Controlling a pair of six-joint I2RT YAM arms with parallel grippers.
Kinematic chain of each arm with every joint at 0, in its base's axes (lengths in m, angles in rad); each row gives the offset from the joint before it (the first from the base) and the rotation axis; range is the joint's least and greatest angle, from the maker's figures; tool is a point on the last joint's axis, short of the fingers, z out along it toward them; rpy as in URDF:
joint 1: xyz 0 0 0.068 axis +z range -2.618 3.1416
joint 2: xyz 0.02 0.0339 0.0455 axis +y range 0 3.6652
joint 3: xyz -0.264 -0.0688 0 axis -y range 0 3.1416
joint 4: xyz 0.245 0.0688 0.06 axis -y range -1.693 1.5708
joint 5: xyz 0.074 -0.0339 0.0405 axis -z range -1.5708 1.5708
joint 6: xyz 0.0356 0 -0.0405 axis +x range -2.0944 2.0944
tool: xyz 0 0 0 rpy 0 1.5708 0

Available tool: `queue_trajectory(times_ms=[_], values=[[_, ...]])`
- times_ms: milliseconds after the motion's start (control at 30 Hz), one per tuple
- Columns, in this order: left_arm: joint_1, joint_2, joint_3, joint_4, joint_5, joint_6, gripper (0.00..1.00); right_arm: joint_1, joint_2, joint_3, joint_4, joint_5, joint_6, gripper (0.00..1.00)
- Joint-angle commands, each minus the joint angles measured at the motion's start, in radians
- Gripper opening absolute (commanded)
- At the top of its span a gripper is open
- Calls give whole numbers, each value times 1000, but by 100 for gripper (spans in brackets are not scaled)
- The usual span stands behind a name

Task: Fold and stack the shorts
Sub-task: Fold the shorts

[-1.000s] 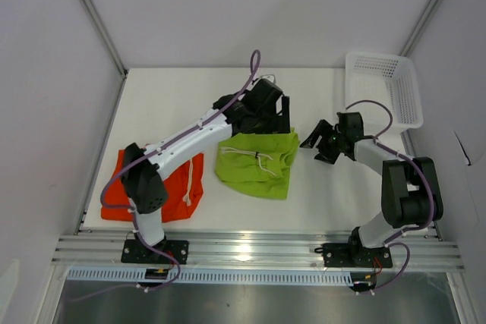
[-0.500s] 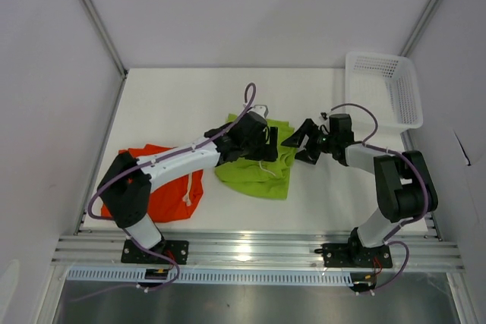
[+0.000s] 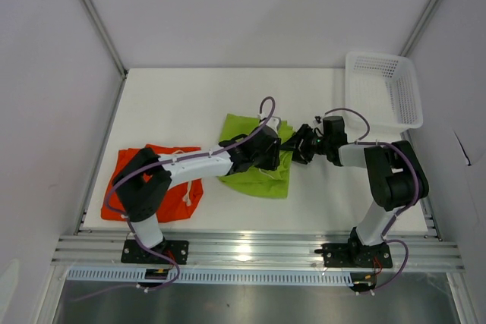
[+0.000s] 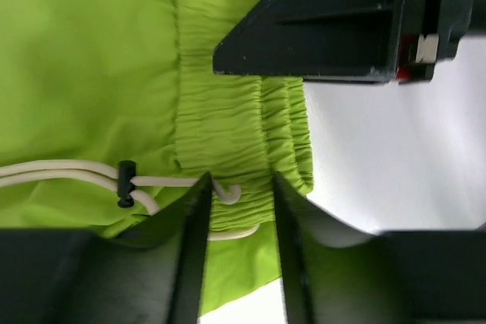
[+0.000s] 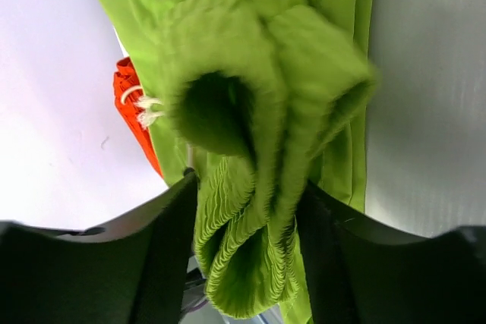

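Lime green shorts, table centre: bunched waistband between closing right gripper fingers at 3 o'clock; left gripper open above waistband and white drawstring. Orange-red shorts lie at 9 o'clock.

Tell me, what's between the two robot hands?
The green shorts: top view shows their right edge between the left end effector and right end effector.

Lime green shorts — off-white drawstring, orange-red shorts, white mesh basket, black grippers — white table
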Motion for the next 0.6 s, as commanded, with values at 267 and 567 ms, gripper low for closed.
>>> queue_trajectory(times_ms=[267, 567], values=[[-65, -18, -90, 228, 100, 104, 30, 12, 42, 53, 88, -71, 28, 35], [-105, -182, -154, 152, 41, 149, 48, 13, 96, 93, 102, -116, 5, 6]])
